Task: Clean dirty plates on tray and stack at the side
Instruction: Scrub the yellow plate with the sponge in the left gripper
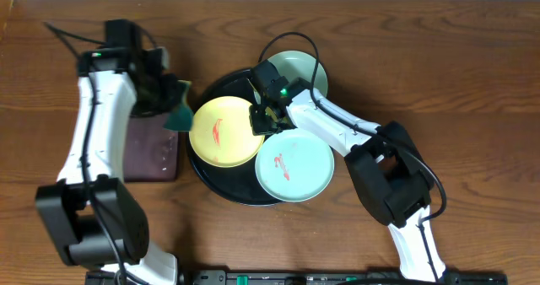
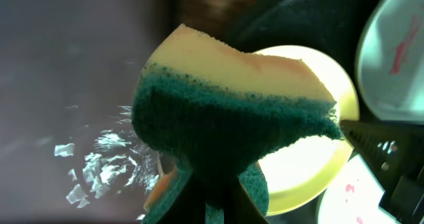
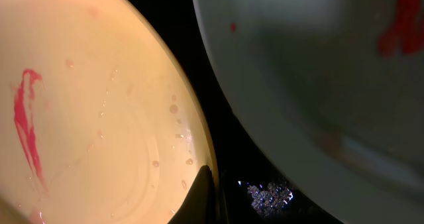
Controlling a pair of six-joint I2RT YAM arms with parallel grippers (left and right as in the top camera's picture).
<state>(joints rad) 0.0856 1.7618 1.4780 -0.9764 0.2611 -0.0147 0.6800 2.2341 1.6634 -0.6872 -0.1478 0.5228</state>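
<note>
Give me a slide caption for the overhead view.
Left gripper holds a sponge by the black tray; right gripper sits at the yellow plate's rim.

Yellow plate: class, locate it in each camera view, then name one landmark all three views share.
Overhead: yellow plate left of centre, on the black tray's left side.
Left wrist: right of centre, partly behind the sponge.
Right wrist: fills the left half.
Shared landmark: the black tray under it.

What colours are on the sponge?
The sponge is dark green with a yellow layer; the left wrist view shows it best.
</note>
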